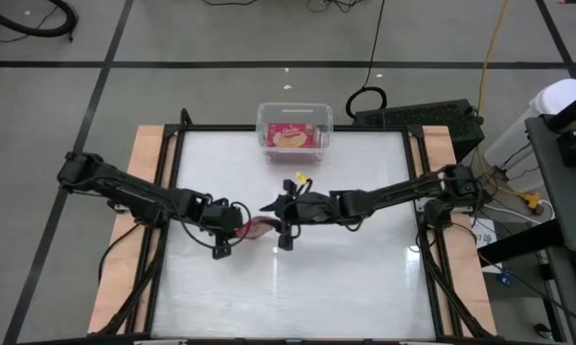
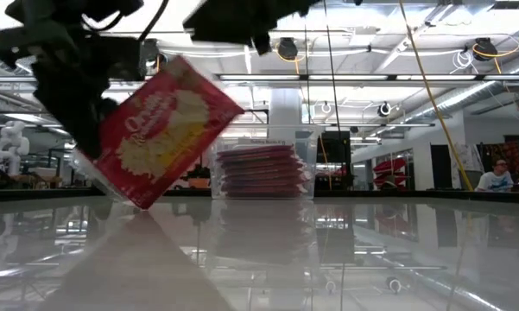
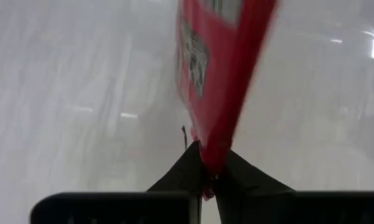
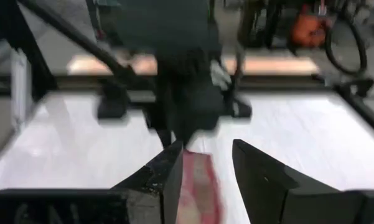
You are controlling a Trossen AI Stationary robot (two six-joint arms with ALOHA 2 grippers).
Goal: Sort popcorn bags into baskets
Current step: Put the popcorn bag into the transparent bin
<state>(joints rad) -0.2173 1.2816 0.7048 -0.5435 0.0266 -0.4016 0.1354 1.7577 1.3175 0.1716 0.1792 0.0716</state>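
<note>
A red popcorn bag (image 2: 168, 130), its popcorn picture facing the low camera, hangs tilted over the middle of the table. My left gripper (image 3: 206, 167) is shut on it, left of the table's centre (image 1: 238, 228). My right gripper (image 4: 206, 158) reaches in level from the right (image 1: 280, 216), open. Its fingers are still above the bag. The clear basket (image 1: 265, 117) stands at the far edge with several red bags (image 2: 261, 170) stacked flat inside. My left gripper pinches one edge of the bag (image 3: 205, 155) between its two fingers, which slant steeply down from the table's left. The bag sticks out past the fingertips, edge-on in the wrist view, and is tilted. Whether its low corner (image 2: 142, 204) touches the table I cannot tell. My right gripper does not touch the bag.
The two arms meet at mid-table, close together. Wooden boards (image 1: 149, 153) flank the white tabletop on both sides. Cables and a dark box (image 1: 417, 117) lie beyond the far right corner. A person (image 2: 498, 177) sits far off in the room.
</note>
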